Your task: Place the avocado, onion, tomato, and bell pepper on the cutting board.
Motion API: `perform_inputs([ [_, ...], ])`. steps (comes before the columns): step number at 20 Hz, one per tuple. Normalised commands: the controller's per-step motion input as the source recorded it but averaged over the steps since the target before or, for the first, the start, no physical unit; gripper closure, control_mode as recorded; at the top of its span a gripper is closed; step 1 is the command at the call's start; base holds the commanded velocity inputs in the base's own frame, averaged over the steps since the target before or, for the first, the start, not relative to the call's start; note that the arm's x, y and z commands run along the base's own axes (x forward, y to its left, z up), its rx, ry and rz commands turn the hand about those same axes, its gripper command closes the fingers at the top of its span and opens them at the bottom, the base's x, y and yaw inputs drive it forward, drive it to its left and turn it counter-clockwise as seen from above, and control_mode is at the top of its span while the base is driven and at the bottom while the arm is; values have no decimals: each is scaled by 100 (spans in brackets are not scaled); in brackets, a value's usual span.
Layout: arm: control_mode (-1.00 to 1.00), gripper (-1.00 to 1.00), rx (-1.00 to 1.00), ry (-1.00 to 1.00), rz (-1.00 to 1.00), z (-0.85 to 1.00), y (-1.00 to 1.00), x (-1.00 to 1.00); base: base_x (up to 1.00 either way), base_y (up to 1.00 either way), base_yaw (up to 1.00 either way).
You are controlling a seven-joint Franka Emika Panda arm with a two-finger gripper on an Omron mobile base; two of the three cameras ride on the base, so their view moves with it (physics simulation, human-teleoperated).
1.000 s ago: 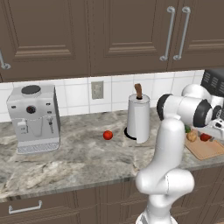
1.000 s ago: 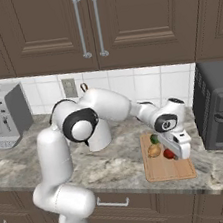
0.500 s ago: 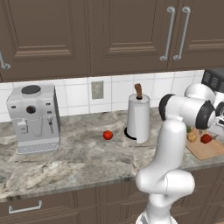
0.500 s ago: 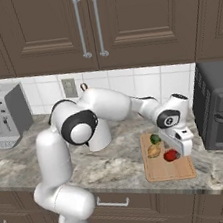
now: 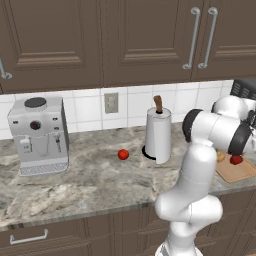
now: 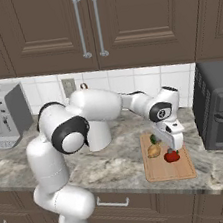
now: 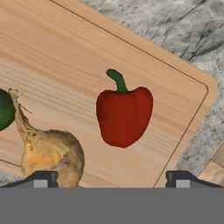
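From the left base view, the arm's own forearm covers most of the cutting board (image 5: pixel 243 171); one corner of it shows at the right edge, with one small red item on it and a tan sliver of the onion (image 5: pixel 220 156) beside the arm. The gripper itself is hidden there behind the arm. Far off to the left sit one red tomato (image 5: pixel 123 154) alone on the counter (image 5: pixel 80 185), one paper towel roll (image 5: pixel 158 135) and one coffee machine (image 5: pixel 38 135).

From the right base view, the gripper (image 6: pixel 172 144) hangs over the board, jaws down; whether they are spread is hard to make out here. Directly under it lies one red bell pepper (image 6: pixel 172 156), partly covered by the hand. Just to its side is one onion, and behind that a dark green avocado (image 6: pixel 153 139), half hidden by the hand. One dark oven (image 6: pixel 219 106) stands past the board.

In the hand view, the two fingertips (image 7: pixel 41 179) stand wide apart at the bottom, released, gripping nothing. One bell pepper lies flat on the board between and ahead of them, apart from both. The onion sits by one fingertip, its base cut off, and the avocado (image 7: pixel 5 110) is cropped at the frame edge.
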Motion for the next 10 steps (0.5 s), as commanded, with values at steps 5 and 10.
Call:
perform_inputs([
  [5,-100,-100,-13,-1,0,58,49,-45,0,0,0],
  [10,-100,-100,-11,0,1,34,47,-46,0,0,0],
])
